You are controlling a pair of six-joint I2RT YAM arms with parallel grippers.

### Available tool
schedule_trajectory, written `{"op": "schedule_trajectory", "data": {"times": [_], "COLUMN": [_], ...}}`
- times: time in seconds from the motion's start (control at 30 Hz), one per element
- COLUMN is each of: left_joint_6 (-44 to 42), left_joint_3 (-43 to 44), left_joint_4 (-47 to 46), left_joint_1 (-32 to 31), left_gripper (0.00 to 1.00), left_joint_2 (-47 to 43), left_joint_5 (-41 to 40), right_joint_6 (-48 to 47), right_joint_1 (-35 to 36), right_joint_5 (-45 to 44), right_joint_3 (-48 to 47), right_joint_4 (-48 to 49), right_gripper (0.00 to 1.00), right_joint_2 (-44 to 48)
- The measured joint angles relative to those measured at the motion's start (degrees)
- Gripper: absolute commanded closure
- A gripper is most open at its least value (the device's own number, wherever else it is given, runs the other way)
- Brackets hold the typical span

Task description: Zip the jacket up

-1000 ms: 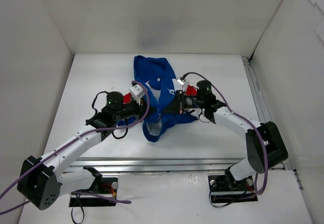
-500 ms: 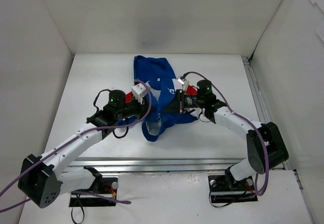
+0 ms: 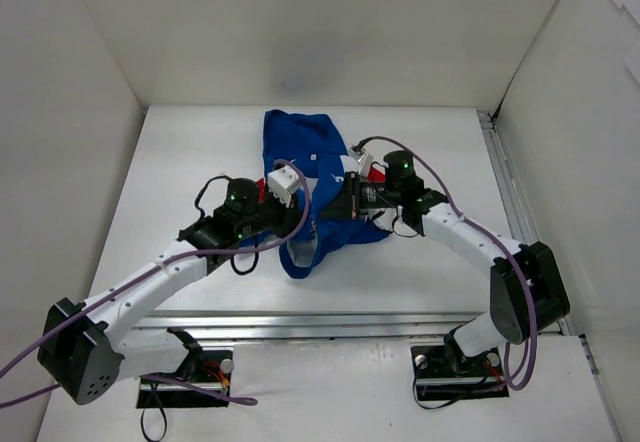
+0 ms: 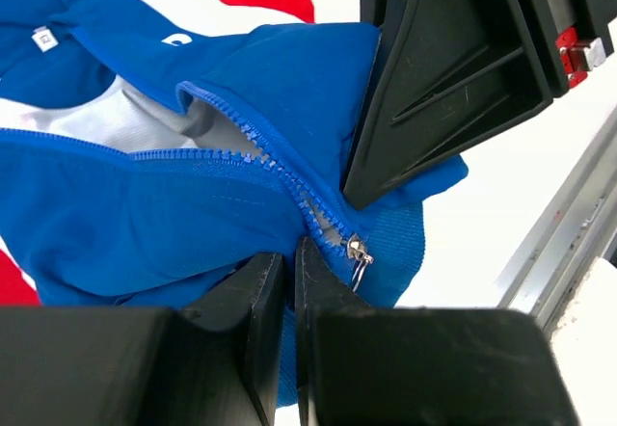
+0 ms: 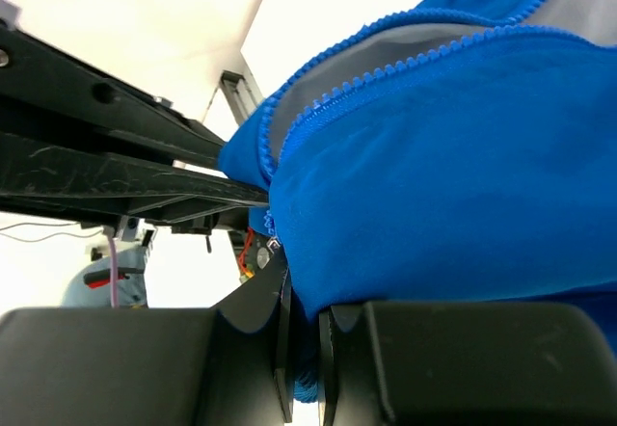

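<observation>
White table (image 3: 180, 162). Blue cloth jacket (image 3: 300, 142), lettering unreadable; toothed zipper (image 4: 280, 168) parted above silver pull (image 4: 359, 252). Clamped on fabric beside zipper: left gripper (image 4: 292, 257), right gripper (image 5: 303, 301).

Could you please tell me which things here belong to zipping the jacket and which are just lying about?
Part of the job: jacket, zipper pull, left fingers and right fingers, both pinching its fabric.
Not part of it: table, metal rail.
</observation>
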State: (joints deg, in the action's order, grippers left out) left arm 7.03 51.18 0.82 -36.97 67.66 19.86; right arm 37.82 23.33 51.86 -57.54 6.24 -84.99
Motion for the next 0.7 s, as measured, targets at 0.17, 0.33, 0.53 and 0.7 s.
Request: {"op": "schedule_trajectory", "data": {"times": [0.17,0.33,0.53,0.7], "left_joint_6": [0.0,0.6,4.0,9.0], "left_joint_3": [0.0,0.0,-0.4,-1.0], "left_joint_4": [0.3,0.3,0.3,0.3], "left_joint_1": [-0.2,-0.2,-0.2,-0.2], "left_gripper": [0.96,0.74,0.47,0.41], "left_joint_2": [-0.9,-2.0,-3.0,-4.6], "left_joint_5": [-2.4,-4.1,-6.7,-8.9], "right_joint_6": [-0.5,-0.7,0.1,1.3], "right_joint_1": [0.5,1.0,1.4,1.4], "right_joint_5": [-0.9,-1.5,-1.4,-1.4], "right_joint_3": [0.0,0.0,0.9,1.0], "right_joint_4": [-1.2,-1.5,0.1,1.8], "right_gripper": [1.00,1.00,1.00,1.00], "right_joint_2": [0.0,0.3,0.3,0.3]}}
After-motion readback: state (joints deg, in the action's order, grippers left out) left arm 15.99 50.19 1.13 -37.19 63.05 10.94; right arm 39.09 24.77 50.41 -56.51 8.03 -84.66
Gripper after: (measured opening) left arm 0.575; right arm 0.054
